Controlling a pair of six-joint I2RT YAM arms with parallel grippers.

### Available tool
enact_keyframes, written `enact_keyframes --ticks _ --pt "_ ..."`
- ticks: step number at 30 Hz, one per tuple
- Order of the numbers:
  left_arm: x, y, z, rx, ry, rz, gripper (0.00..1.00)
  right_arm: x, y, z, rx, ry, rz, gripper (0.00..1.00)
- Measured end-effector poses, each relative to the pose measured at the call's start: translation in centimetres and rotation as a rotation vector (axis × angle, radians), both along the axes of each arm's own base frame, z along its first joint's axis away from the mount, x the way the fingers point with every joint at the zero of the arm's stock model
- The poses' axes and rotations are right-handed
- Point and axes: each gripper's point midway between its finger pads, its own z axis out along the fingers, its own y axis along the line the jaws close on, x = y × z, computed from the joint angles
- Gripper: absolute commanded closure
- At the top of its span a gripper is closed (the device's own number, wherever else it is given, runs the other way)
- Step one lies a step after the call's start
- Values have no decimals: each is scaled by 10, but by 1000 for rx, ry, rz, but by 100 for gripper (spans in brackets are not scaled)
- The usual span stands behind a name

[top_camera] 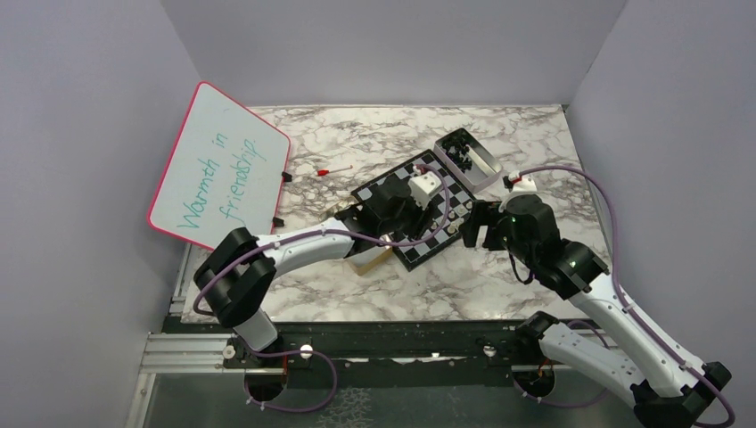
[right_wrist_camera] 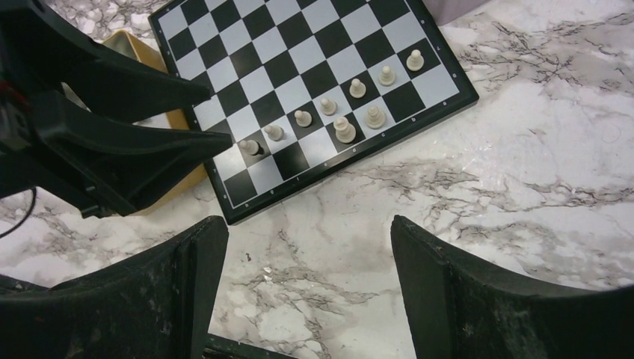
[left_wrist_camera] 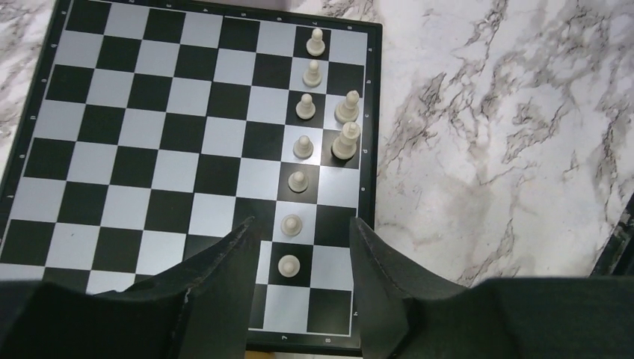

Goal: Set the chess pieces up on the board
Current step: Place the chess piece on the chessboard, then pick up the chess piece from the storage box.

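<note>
the board [left_wrist_camera: 161, 172] lies on the marble table [top_camera: 357, 134], turned at an angle to the table's edges. nine pale chess pieces [left_wrist_camera: 303, 146] stand on it, all along the board's side nearest the right arm. seven pawns [left_wrist_camera: 297, 180] form one straight line in the second row in from that side, one to a square. two taller pieces [left_wrist_camera: 345, 140] stand on neighbouring squares of the outermost row, just outside the middle pawns.

the left claw [left_wrist_camera: 303, 222] hangs low over the board at one end of the pawn line. its fingers [left_wrist_camera: 232, 262] are apart, with nothing between them, and neither finger touches a piece.

the right claw [right_wrist_camera: 308, 223] hovers over bare marble just off the board's side where the pieces stand. its fingers are wide apart with nothing between them.

a small open tin [top_camera: 465, 156] sits just off the board's far right corner; its contents are dark and too small to make out. a yellowish box [right_wrist_camera: 128, 45] lies against the board's opposite side, partly under the left arm. well away to the board's left, a pink-framed whiteboard [top_camera: 218, 169] leans at the wall, hand-lettered "warmth in friendship".
</note>
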Motion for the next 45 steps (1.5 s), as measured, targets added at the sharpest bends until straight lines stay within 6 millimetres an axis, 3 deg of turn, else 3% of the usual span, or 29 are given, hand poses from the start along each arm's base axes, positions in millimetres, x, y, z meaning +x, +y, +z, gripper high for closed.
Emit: enact_keyframes --ticks 5,9,14,19,27,45 --pt "6 14 21 14 -16 84 51 0 5 3 20 -5 21 15" --pt "13 38 28 61 -34 186 63 0 9 5 35 -11 35 15" --pt "25 74 31 108 -45 334 66 -4 11 3 51 -14 53 15" --pt "37 119 22 135 -17 473 75 -10 11 -4 61 -3 64 15" --pt "67 191 1 159 70 677 76 -14 14 -3 83 -1 87 15" --pt "39 194 -46 277 221 583 63 -10 26 -24 73 84 107 15"
